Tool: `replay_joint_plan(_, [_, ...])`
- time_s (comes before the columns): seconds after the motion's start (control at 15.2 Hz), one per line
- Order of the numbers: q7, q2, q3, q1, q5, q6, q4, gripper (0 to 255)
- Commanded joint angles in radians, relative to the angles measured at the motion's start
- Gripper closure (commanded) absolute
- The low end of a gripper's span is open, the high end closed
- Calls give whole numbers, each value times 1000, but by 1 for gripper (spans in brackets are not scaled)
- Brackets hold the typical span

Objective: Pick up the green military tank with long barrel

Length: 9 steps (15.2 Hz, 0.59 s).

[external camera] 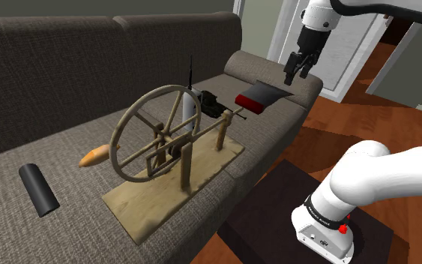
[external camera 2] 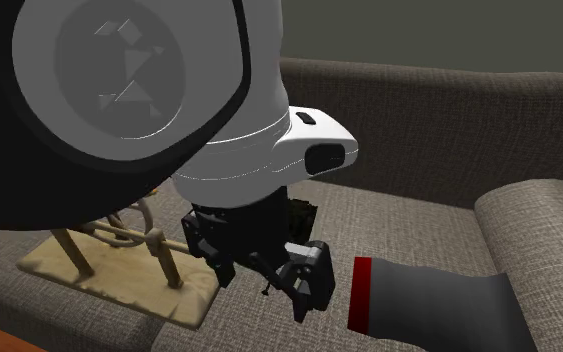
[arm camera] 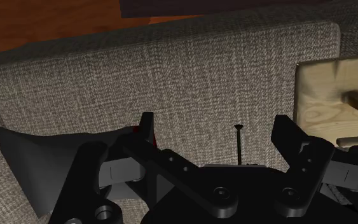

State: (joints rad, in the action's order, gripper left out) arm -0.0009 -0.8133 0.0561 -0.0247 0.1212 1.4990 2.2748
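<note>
- End effector (external camera: 293, 75): hangs in the air above the sofa's end at the shoulder view's right, open, clasping nothing.
- Fingers (arm camera: 147, 132): stand wide apart in the wrist view, with grey sofa fabric beyond the gap.
- Dark green tank (external camera: 211, 102): sits on the sofa seat, just behind the spinning wheel at the wheel's right end in the shoulder view. Lies lower than the end effector, to its left there and well apart from it.
- Thin black pin (arm camera: 238, 141): lies level over the seat, beyond the gap between the fingers, without touching either. It is the tank's long barrel.
- Spinning wheel (external camera: 157, 139): stands upright on a pale wooden board (external camera: 164, 201) in the middle of the seat.
- Dark grey flat thing with a red end (external camera: 260, 95): lies at the seat's end by the armrest, between the tank and the end effector in the shoulder view.
- Black cylinder (external camera: 38, 189): lies on its side toward the shoulder view's left, well apart from the wheel.
- Orange-brown loaf-shaped thing (external camera: 93, 157): lies just beside the wheel's rim on that same side.
- Sofa (external camera: 67, 67): wears a grey woven cover.
- White arm (external camera: 359, 180): rises from a dark box (external camera: 269, 217) on a reddish wooden floor (external camera: 366, 124).
</note>
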Motion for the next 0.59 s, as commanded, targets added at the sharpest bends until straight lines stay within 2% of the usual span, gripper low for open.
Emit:
replay_joint_plan(0.0, [0, 0, 0, 0, 0, 0, 0, 0])
replay_joint_plan(0.53, [-23, 219, 23, 44, -48, 240, 8, 0])
